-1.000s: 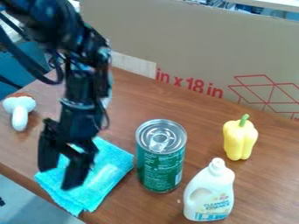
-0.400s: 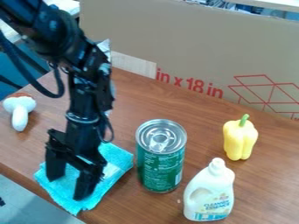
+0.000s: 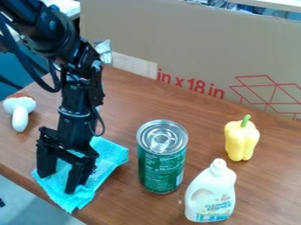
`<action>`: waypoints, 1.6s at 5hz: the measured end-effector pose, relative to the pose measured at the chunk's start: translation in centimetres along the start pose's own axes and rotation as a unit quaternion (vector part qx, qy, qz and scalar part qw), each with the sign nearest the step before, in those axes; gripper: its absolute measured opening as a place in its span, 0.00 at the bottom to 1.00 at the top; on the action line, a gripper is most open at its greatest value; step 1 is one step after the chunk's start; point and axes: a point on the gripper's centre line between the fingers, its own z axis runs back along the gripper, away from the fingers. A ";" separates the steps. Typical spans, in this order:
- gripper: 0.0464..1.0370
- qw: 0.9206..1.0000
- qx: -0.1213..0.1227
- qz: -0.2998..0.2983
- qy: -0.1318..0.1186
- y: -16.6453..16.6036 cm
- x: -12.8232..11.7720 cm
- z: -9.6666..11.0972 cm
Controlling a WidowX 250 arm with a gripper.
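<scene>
One spread pincer [image 3: 57,183] over cloth [image 3: 110,156]; table edge [image 3: 15,171] near.

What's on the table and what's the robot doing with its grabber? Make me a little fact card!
Gripper: fingers apart, down at the cloth
Cloth: turquoise, folded, under the gripper
Can: green with silver lid, upright, beside the cloth
Bottle: white, upright, near the can
Bell pepper: yellow, green stem, behind the bottle
Mushroom-shaped toy: white, at picture's left

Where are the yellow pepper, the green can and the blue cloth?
Yellow pepper [image 3: 241,143]: camera view, middle of its body.
Green can [image 3: 160,172]: camera view, front of its side.
Blue cloth [image 3: 111,153]: camera view, its upper right part.
</scene>
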 end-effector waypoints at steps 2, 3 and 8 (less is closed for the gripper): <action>0.96 0.994 0.002 0.042 -0.105 0.9 5.2 2.9; 0.96 0.985 0.024 0.037 -0.170 1.2 9.1 5.8; 0.96 0.965 0.016 0.048 -0.257 -0.6 6.8 12.3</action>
